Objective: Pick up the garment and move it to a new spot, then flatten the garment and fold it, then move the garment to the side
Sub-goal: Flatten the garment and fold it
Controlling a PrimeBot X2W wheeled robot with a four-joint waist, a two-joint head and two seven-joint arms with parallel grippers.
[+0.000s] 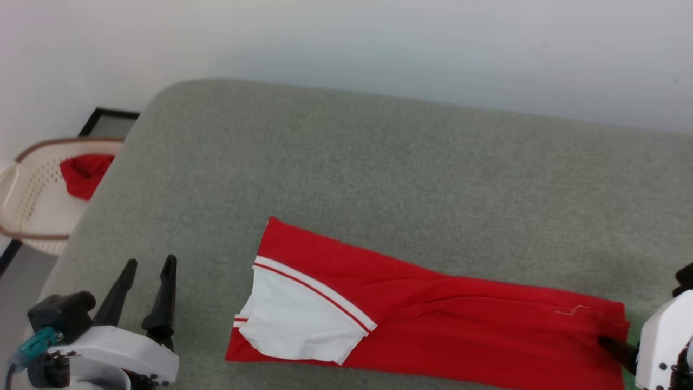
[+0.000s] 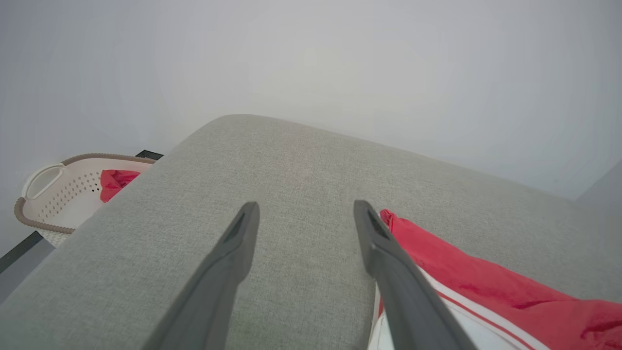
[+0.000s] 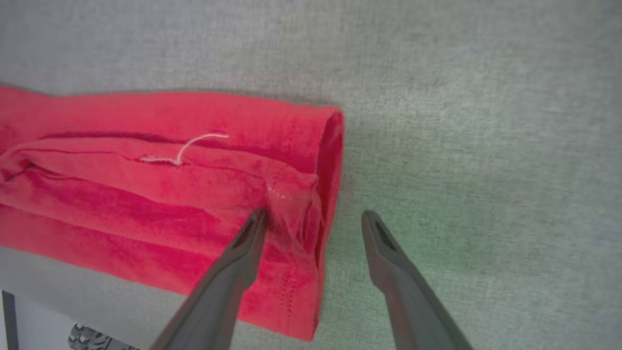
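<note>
Two grippers flank your work, both with fingers spread wide and nothing between them. Start at the far left of the head view: a pale perforated laundry basket (image 1: 32,189) sits beside the grey upholstered surface (image 1: 379,162), with a crumpled red cloth (image 1: 84,173) inside it. Next comes your left gripper (image 1: 150,261), low at the near-left corner of the surface, its fingers pointing up the view and clearly apart from the garment. In the left wrist view the sleeve end of the shirt shows just past its right-hand finger (image 2: 388,262).

The garment (image 1: 460,319) lies along the near edge of the surface as a long, narrow red band, folded lengthwise, with its left end wider and higher in the head view. On that left end a white sleeve (image 1: 295,319) with red-and-white striped trim lies on top. Toward the right end a loose white thread (image 3: 184,148) curls on the red fabric.

Your right gripper (image 3: 315,214) is at that right end, straddling the hem: one finger (image 3: 243,253) is over the red cloth, the other over bare grey upholstery just beside it. Whether the first finger presses on the cloth you cannot tell — it grips nothing.
</note>
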